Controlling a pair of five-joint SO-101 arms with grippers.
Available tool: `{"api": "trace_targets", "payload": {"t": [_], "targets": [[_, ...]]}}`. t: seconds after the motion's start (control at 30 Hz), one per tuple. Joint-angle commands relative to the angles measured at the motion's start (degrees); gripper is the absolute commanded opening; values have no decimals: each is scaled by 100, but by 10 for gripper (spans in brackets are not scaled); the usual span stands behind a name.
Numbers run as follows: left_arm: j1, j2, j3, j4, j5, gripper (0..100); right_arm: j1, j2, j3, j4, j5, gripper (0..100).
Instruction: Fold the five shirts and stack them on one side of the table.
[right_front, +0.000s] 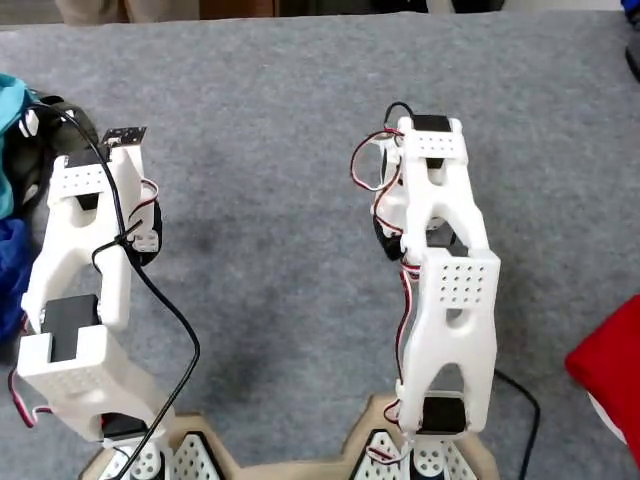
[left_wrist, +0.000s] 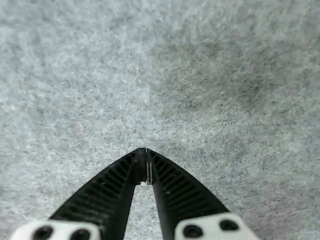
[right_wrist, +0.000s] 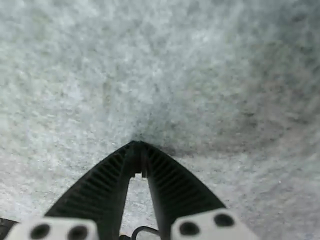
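- The grey, felt-covered tabletop (right_front: 280, 100) takes up most of the high view, and its middle stretch lies bare.
- Two white, jointed plastic arms rise from bases at the near edge and reach away across the tabletop. One white arm (right_front: 75, 260) stands at the left of the high view. The other white arm (right_front: 445, 270) stands near the middle.
- Both wrist views show little but felt, so the sides cannot be confirmed. From the base layout, the arm on the left is probably the left one.
- A crumpled red cloth bundle (right_front: 610, 365), taken to be one of the shirts, lies at the right edge of the high view, well apart from the middle arm and level with its lower half.
- A rumpled teal cloth bundle (right_front: 8, 110) sits at the left edge, just beside the left-side arm's far end. A dark blue cloth (right_front: 10, 270) lies below it, close against that arm's flank.
- These three cloths are cut off by the edges, so their long axes and full outlines cannot be told. A dark grey-black cloth also lies between the teal one and the left-side arm.
- The left tool (left_wrist: 145, 152) has its black ribbed fingers pressed together tip to tip, pinching nothing, over bare felt.
- The right tool (right_wrist: 137, 145) is likewise closed and empty over bare felt.
- The coming move likely turns on reach. The teal and blue cloths lie outward from the left-side arm, which is far nearer to them, and the red bundle lies outward from the other arm.
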Motion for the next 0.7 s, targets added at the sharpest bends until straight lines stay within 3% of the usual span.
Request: {"api": "trace_targets", "payload": {"t": [0.0,0.23,0.43,0.67], "targets": [[-88,-330,-97,79,-18,19,-57,-347,-84,176,53,6],[-466,-338,-905,413,0,19,-101,-2264,-84,176,70,6],[-862,-980,-2286,958,466,19,-418,-3670,31,185,677,8],[-2374,-971,-3560,633,492,52,-848,-4031,224,176,686,8]]}}
